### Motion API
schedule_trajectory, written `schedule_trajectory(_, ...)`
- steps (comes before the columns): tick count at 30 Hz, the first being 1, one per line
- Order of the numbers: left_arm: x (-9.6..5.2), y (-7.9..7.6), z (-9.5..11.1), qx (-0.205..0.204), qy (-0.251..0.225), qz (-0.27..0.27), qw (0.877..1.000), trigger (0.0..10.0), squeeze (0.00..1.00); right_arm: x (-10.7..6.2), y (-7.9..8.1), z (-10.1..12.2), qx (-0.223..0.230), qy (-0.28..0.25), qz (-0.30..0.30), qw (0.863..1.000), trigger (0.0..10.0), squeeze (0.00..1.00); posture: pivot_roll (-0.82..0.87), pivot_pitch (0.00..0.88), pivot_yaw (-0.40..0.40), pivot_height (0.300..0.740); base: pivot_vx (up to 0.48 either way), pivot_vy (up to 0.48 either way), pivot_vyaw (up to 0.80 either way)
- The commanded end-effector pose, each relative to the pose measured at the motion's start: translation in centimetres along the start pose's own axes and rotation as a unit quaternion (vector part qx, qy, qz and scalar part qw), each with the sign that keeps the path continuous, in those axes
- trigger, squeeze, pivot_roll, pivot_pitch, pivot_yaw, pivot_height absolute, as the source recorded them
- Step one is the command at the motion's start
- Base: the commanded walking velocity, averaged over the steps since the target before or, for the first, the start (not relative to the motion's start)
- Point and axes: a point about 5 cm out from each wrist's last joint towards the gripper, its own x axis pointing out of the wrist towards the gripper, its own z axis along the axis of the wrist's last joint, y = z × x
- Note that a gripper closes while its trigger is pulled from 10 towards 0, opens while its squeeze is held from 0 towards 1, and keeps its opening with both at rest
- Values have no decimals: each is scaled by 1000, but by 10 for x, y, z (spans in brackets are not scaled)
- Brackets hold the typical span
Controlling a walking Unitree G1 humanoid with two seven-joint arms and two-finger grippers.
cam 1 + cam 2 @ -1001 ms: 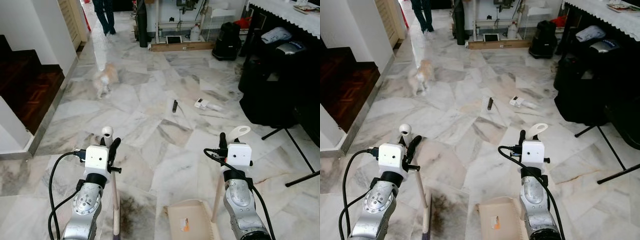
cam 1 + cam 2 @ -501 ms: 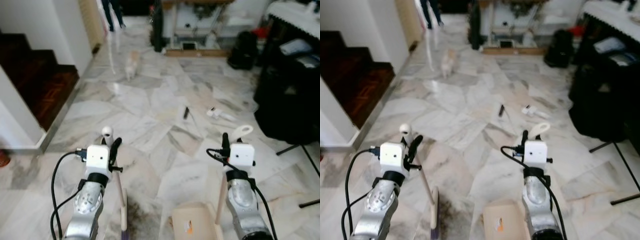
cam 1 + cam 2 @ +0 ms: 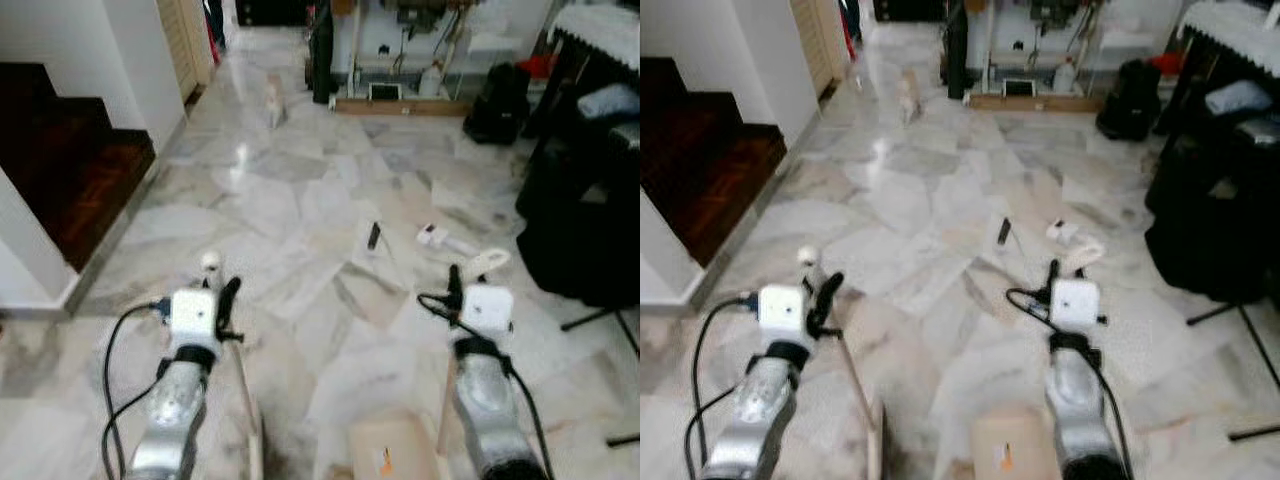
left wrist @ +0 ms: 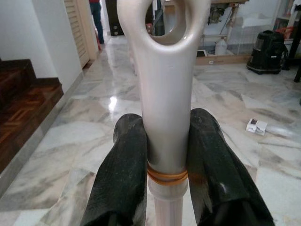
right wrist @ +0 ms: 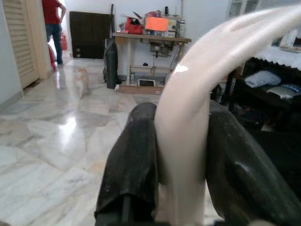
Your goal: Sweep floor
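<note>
Broom handle [image 4: 167, 94] stands nearly upright in our left gripper [image 4: 167, 155], clamped tight, its head cut off at the near edge. Our right gripper [image 5: 181, 155] clamps the dustpan handle [image 5: 188, 117] likewise upright, dustpan [image 3: 390, 455] on the near floor, blurred.

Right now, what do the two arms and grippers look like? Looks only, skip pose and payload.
Both arms are silver metal with round joint discs. The left arm and right arm each end in a white boxy wrist block, with a black cable looping out from its side. The left gripper and right gripper each have two long, thick black fingers with rounded tips. No markings readable.
</note>
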Motion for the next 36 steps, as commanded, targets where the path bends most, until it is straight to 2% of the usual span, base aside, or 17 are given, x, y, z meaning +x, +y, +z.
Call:
schedule_trajectory(1,5,-2,10,11,-23,-5,1000,10000,0,3,-7,6,9,-15,-16,1000,10000,0,90,0,29,740,322,0,0)
schedule_trajectory(12,6,-1,11,10,-25,-1,1000,10000,0,3,-5,6,-8,-17,-7,1000,10000,0,89,0,26,740,319,0,0)
schedule_trajectory(17,6,0,10,11,-24,2,1000,10000,0,2,-4,6,-6,-19,-3,1000,10000,0,89,1,26,740,320,0,735)
schedule_trajectory(27,7,1,10,10,-25,5,1000,10000,0,2,-3,7,-7,-21,2,1000,10000,0,93,5,24,740,320,0,0)
schedule_trajectory(36,7,1,10,10,-25,6,1000,10000,0,2,-2,8,-2,-23,6,1000,10000,0,93,7,24,740,320,0,644)
